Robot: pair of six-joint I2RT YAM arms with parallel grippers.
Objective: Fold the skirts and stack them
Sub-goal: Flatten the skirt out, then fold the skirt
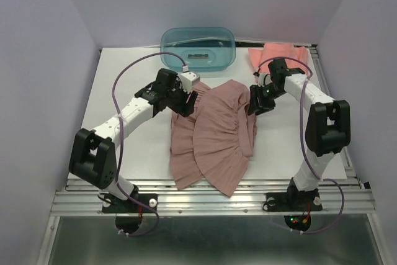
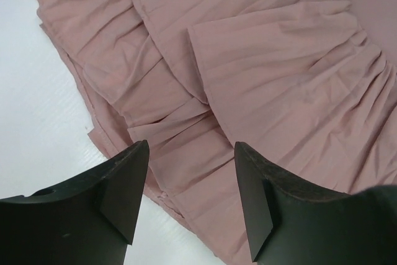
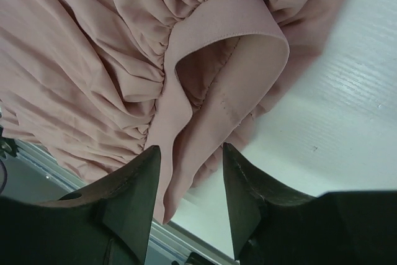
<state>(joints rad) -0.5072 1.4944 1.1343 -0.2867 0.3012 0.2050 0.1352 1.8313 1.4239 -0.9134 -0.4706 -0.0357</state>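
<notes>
The larger mauve-pink pleated skirt (image 1: pixel 214 134) lies spread in the middle of the table, its hem at the front edge. The smaller coral skirt (image 1: pixel 279 55) lies at the back right. My left gripper (image 1: pixel 186 100) hovers over the mauve skirt's upper left edge; in the left wrist view it (image 2: pixel 192 181) is open, with pleated tiers (image 2: pixel 267 72) below it. My right gripper (image 1: pixel 257 102) is at the skirt's upper right corner; in the right wrist view it (image 3: pixel 192 181) is open, with the elastic waistband (image 3: pixel 217 85) hanging loose between the jaws.
A translucent teal tub (image 1: pixel 198 48) stands at the back centre, just behind the mauve skirt. The white table (image 1: pixel 124 85) ends in a metal rail (image 1: pixel 211 200) at the front. Grey walls close in both sides.
</notes>
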